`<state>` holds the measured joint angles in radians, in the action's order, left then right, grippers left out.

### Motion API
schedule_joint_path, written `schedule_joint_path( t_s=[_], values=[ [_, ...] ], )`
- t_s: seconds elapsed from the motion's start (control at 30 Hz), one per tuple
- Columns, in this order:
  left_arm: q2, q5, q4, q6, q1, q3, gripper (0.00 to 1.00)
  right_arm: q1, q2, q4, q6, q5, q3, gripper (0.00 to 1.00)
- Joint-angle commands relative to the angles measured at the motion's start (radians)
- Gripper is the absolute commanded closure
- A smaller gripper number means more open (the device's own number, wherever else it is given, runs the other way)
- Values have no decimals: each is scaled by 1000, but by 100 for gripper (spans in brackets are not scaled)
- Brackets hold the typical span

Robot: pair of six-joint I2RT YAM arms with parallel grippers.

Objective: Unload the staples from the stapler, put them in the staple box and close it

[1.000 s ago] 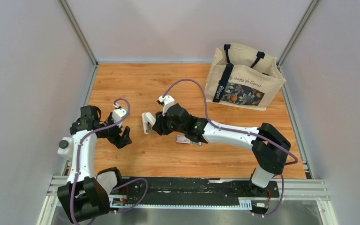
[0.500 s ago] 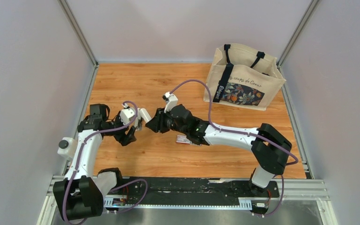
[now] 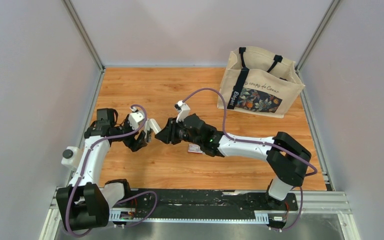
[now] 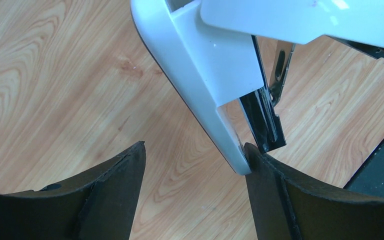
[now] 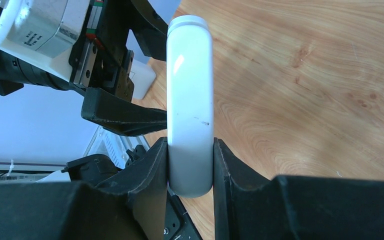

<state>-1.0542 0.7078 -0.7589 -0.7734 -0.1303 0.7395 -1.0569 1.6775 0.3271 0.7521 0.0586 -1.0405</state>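
Note:
My right gripper (image 3: 166, 133) is shut on the white stapler (image 3: 153, 125) and holds it above the table. In the right wrist view the stapler (image 5: 190, 95) is pinched between my fingers (image 5: 190, 146). My left gripper (image 3: 143, 139) is open right at the stapler's free end. In the left wrist view (image 4: 195, 156) the stapler (image 4: 205, 65) hangs open with its black magazine (image 4: 265, 120) showing, and its tip touches my right finger (image 4: 270, 175). No staples show; they are hidden or out of view.
A small red-and-white box (image 3: 195, 148) lies on the wooden table (image 3: 140, 90) under my right arm. A beige tote bag (image 3: 260, 82) stands at the back right. Grey walls close in the table on three sides.
My left gripper has moved to the right, to the stapler's end. My right gripper has carried the stapler a little to the left toward it.

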Motion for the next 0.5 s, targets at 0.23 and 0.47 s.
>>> schedule_joint_path(
  t_s=[0.23,0.47],
  values=[
    [-29,29,26,-55,9,-5,47,-5,-24,107,30,40,22,100],
    [-18,47,44,-43,12,8,73,-8,-24,124,35,93,60,100]
  ],
)
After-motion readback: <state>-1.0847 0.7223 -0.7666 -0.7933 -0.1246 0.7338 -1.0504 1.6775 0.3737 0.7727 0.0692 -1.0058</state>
